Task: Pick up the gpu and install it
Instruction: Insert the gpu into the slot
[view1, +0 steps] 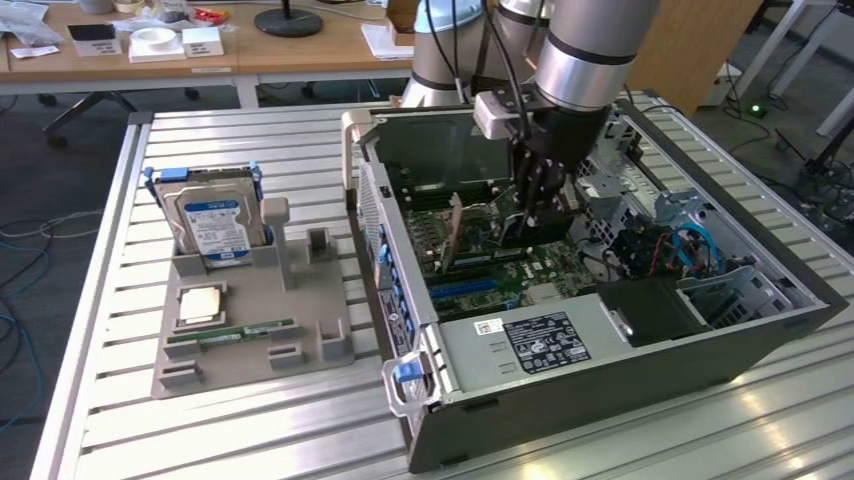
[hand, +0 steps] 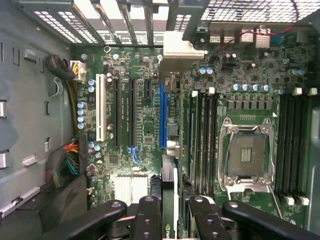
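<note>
The gpu (hand: 168, 222) is seen edge-on in the wrist view, a thin dark card with a green mark, clamped between the inner fingers (hand: 149, 215) of the gripper (hand: 173, 202); the jaws are drawn narrow, closed on the card's two faces. Beyond it the motherboard (hand: 142, 130) is laid out; a blue slot (hand: 162, 115) runs just beside the card's line, and the bare processor socket (hand: 247, 155) lies further off; whether card and slot touch cannot be told.

In the exterior view the arm (view1: 587, 60) is reached down into the open computer case (view1: 587, 340) at centre right. At centre left a grey holder (view1: 307, 310) is set on the slatted table (view1: 200, 430); a hard drive (view1: 214, 228) stands upright in it, with a processor chip (view1: 198, 305) and a memory stick (view1: 247, 330) lying flat.
</note>
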